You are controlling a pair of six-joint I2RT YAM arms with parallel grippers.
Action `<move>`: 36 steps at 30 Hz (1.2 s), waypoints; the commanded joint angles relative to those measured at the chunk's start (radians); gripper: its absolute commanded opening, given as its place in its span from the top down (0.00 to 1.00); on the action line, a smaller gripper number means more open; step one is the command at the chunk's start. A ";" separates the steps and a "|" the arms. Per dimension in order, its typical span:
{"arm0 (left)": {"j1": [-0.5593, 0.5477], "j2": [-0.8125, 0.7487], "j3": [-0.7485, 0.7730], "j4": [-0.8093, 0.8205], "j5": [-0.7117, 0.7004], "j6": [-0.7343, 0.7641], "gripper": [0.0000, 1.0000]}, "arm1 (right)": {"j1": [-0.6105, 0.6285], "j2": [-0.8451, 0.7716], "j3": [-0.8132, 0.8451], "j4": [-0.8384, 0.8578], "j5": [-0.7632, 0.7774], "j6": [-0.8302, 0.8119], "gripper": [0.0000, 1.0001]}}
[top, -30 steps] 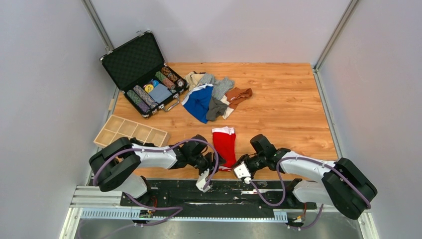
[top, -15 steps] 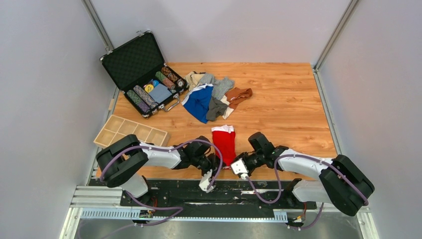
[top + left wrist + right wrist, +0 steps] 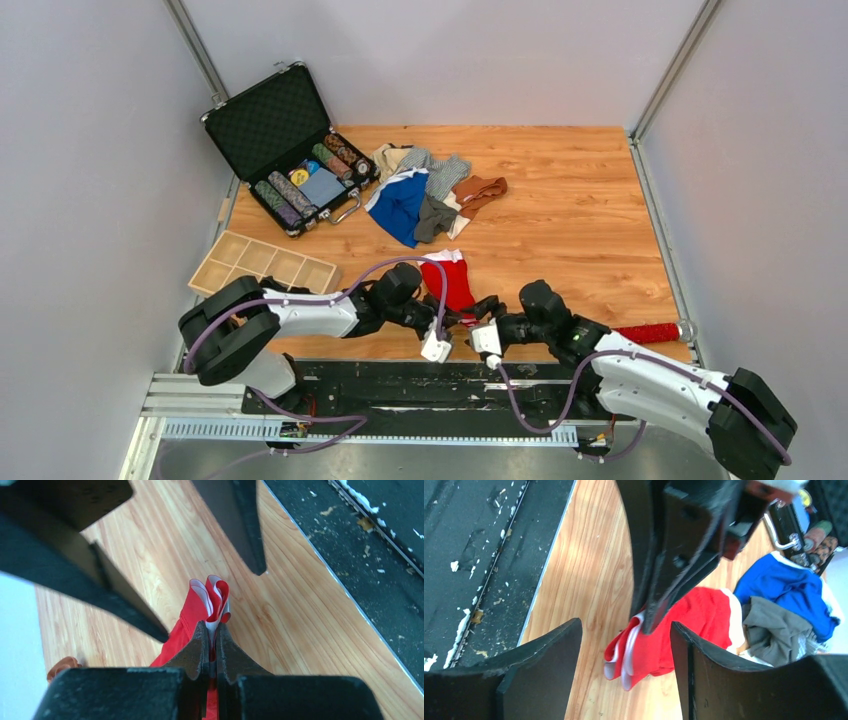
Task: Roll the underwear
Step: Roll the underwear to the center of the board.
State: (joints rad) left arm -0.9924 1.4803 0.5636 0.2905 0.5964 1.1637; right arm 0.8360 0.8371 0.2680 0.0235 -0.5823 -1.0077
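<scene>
The red underwear point(image 3: 457, 285) lies near the middle of the table's point(image 3: 580, 220) near edge. Its long axis runs from the near edge toward the far edge, with the white waistband at the far end and the near end raised off the wood.

At the far-left corner stands an open poker chip case point(image 3: 270, 125), its lid up and rows of chips inside. A wooden tray point(image 3: 285, 250) with compartments lies along the left edge, nearer than the case. The left gripper point(image 3: 212, 630) comes in from the left and is pinched tight on the raised near end of the red underwear, with the cloth squeezed between its pads. Beyond it, toward the far edge, is a loose pile of underwear point(image 3: 425, 195) in blue, grey, beige and brown, apart from the red one. The right gripper point(image 3: 625, 630) reaches in from the right with its fingers spread wide, holding nothing. The pinched end sits between them, and the right gripper's fingers stand right in front of it. A red bristly stick point(image 3: 645, 332) lies along the near edge at the right, beside the right arm.

The pinched end is doubled over into layers, red with white trim showing at the folds. The rest of the cloth lies flat.
</scene>
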 commanded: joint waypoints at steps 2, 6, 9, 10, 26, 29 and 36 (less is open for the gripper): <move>0.006 -0.058 -0.011 0.108 0.009 -0.176 1.00 | 0.023 0.024 -0.023 0.047 0.087 0.069 0.34; 0.006 -0.069 -0.023 0.132 0.002 -0.221 1.00 | 0.036 0.074 -0.013 0.094 0.134 0.090 0.38; 0.007 -0.076 -0.033 0.148 -0.003 -0.247 1.00 | 0.046 0.116 -0.003 0.137 0.171 0.107 0.42; 0.007 -0.078 -0.034 0.150 -0.003 -0.251 1.00 | 0.050 0.131 -0.001 0.151 0.184 0.112 0.44; 0.032 -0.095 -0.059 0.188 0.001 -0.329 1.00 | 0.064 0.238 0.018 0.276 0.223 0.155 0.57; 0.036 -0.105 -0.064 0.189 0.002 -0.340 1.00 | 0.065 0.257 0.011 0.309 0.222 0.156 0.57; 0.047 -0.138 -0.086 0.194 -0.014 -0.371 1.00 | 0.062 0.287 0.023 0.322 0.238 0.164 0.92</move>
State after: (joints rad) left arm -0.9543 1.3968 0.4900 0.4217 0.5804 0.8356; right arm 0.8955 1.1099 0.2562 0.3069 -0.3531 -0.8665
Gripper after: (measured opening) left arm 0.049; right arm 0.131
